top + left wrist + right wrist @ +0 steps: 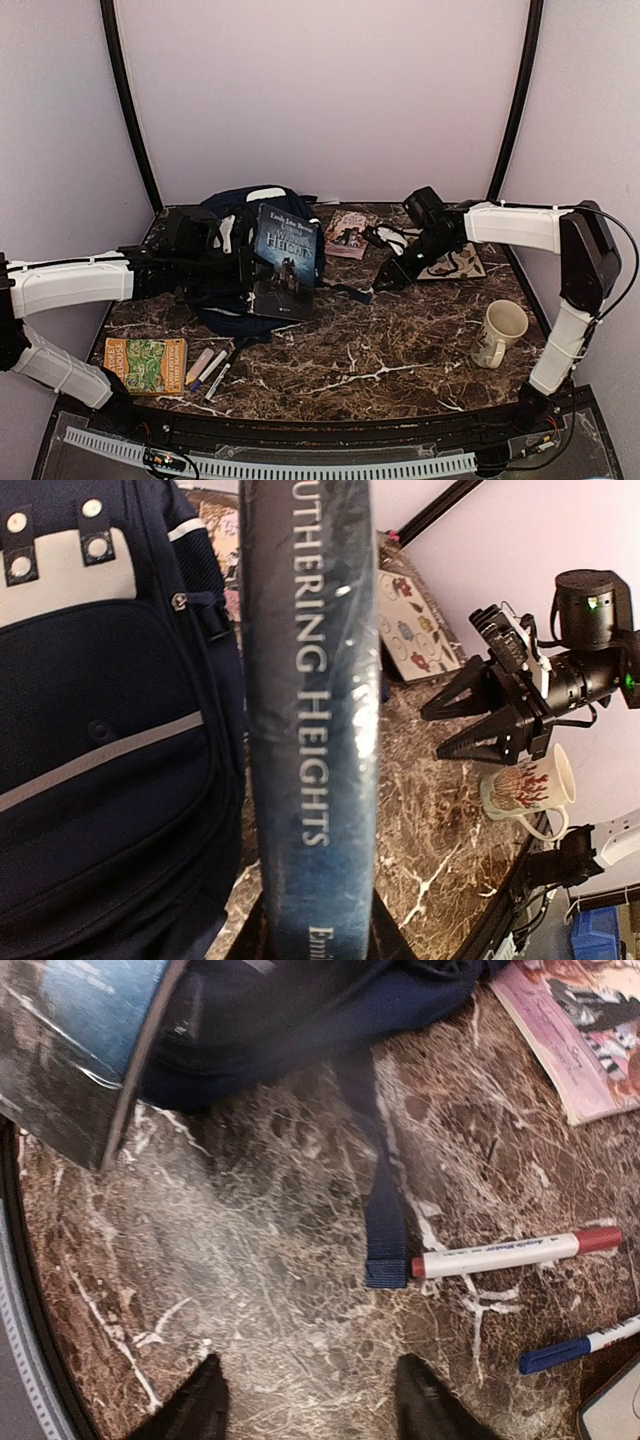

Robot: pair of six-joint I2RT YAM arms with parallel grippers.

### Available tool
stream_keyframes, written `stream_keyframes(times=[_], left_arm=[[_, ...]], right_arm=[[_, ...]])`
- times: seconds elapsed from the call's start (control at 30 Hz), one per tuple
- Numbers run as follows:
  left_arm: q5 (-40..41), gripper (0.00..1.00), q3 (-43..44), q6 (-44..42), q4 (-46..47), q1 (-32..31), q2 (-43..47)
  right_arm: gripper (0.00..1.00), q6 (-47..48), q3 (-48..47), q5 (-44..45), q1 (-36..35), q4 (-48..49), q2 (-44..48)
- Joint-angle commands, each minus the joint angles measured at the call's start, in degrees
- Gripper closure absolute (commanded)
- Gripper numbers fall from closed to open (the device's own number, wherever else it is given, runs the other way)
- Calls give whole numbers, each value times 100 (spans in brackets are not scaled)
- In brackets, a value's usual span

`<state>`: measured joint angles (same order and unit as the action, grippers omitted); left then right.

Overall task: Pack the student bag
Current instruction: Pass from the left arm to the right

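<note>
- Bag [232,318]: lies on the table [400,370], left of centre in the top view and toward the back. From here I cannot see what, if anything, is inside.
- Left gripper [245,268]: reaches in from the left edge of the top view. It is closed part-way on the blue book [287,262]. In the left wrist view the spine fills the centre, top to bottom.
- Blue book: tilted up against the right side of the bag and touching it. It looks not yet inside.
- Right gripper [440,730]: jaws apart with nothing between them. It hangs over bare marble right of the bag, and a loose strap [385,1210] lies ahead of it.
- Unpacked, top view:
  - green book [145,365], lower left
  - pens [210,370], just beside the green book
  - pink booklet [350,235], right of the bag
  - picture card [455,262], centre right
  - mug [500,332], right
- Unpacked, right wrist view:
  - red marker [510,1252], right of centre
  - blue marker [580,1345], lower right
- Judgement: early stage. The first book is at the bag but not yet in, and the other items are untouched. Whether the mug belongs in the bag is unclear.
</note>
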<state>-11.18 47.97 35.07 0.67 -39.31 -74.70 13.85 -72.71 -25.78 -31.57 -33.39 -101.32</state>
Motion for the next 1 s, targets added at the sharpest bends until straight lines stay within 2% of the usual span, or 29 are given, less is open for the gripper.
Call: stream_keyframes(times=[0.0,0.13,0.3,0.43,0.6,0.67,0.97], left_arm=[[-592,100,-434,119,2435,-2,524],[-939,100,-556,304,3355,11,381],[-1246,100,-844,672,4483,7,266],[-1504,100,-1162,1105,5585,10,122],[-1651,100,-1297,1410,6121,9,-90],[-1655,100,-1339,1472,6278,5,-129],[-1759,100,-1411,1766,6863,8,-304]], right_arm=[[0,-45,-90,-927,141,254,599],[0,-475,110,-1777,177,899,954],[0,-978,-116,-2649,189,1134,837],[2,-1561,-35,-3159,189,1866,756],[8,-2554,51,-3880,121,2935,611],[7,-2857,72,-3931,11,3225,561],[12,-3058,-65,-3588,-204,3150,247]])
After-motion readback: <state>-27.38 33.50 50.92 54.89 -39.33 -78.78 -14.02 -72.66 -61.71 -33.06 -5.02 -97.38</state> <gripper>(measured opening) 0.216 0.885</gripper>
